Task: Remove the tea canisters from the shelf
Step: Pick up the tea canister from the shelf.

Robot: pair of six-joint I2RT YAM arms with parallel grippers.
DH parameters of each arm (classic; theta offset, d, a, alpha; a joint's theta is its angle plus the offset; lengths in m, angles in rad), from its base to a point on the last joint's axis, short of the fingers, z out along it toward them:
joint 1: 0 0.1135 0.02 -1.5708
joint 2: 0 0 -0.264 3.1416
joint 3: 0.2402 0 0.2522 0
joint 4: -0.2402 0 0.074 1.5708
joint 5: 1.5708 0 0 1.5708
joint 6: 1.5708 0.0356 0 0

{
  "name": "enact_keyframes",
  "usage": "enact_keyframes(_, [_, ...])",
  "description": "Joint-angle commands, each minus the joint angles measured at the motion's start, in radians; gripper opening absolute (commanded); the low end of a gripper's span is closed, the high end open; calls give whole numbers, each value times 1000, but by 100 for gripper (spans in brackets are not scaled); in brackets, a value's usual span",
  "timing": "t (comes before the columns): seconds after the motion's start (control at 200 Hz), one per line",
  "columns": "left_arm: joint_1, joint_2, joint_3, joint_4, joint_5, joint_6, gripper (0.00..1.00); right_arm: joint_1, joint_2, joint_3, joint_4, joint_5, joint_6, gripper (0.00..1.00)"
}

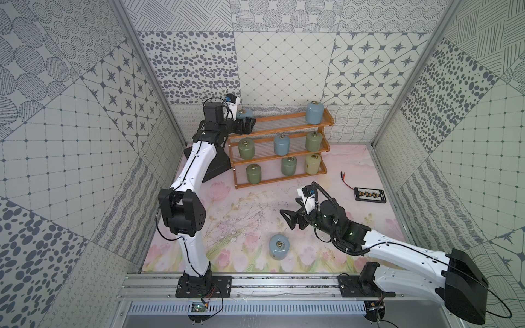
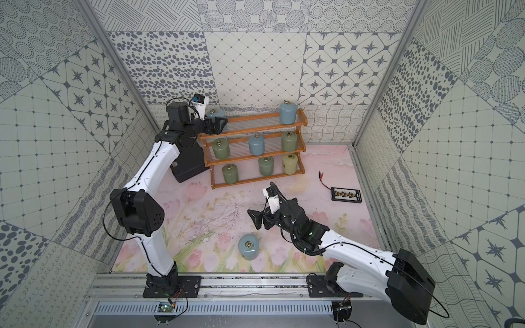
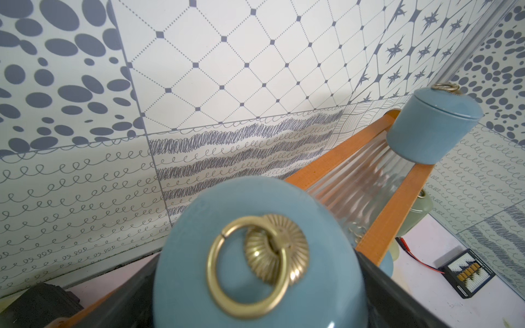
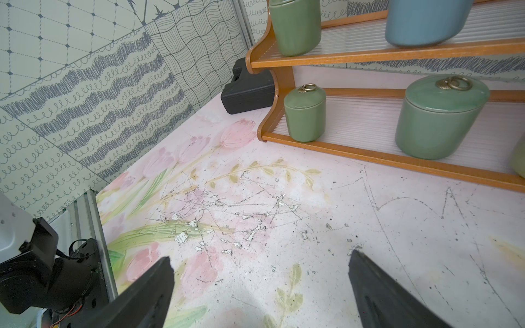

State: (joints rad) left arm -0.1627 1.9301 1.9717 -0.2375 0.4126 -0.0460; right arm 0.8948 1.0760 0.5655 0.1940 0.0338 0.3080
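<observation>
The nearest blue canister [image 1: 279,246] stands upright on the floral mat [image 1: 241,204], well in front of the shelf [image 1: 234,173], with its ring lid up. Between this canister and the shelf, the right gripper [image 4: 261,258] hovers over bare mat with its jaws released and nothing between them. Bottom tier of the shelf: a green canister [image 1: 253,173] at the left, a green canister [image 1: 289,166] at centre and the yellow canister [image 1: 312,164] at the right end. Middle tier: a green canister [image 1: 245,148] at the left, a blue canister [image 1: 281,144] at centre and a green canister [image 1: 313,141] at the right. Top tier: one blue canister [image 1: 314,113] stands upright at the right end. At the left end, the left gripper [image 1: 249,125] straddles another blue canister [image 3: 193,269], jaws spread wide with one finger on each side. Contact between fingers and canister cannot be confirmed. A black case [image 1: 217,167] lies just beside the shelf's left end. A black board [image 1: 370,195] with a red lead lies to the right of the shelf, well apart from it. Its markings are too small to read.
</observation>
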Motion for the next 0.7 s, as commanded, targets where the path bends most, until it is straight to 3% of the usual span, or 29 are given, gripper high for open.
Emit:
enact_keyframes(0.0, [5,29,40,81,26,-19,100,-8,4,7,32,-3,11,100])
enact_keyframes(0.415, [4,72,75,82,71,-45,100,-12,-16,-6,33,5,16,100])
enact_keyframes(0.695, [1,70,71,46,81,-2,90,-12,-16,-12,34,4,19,100])
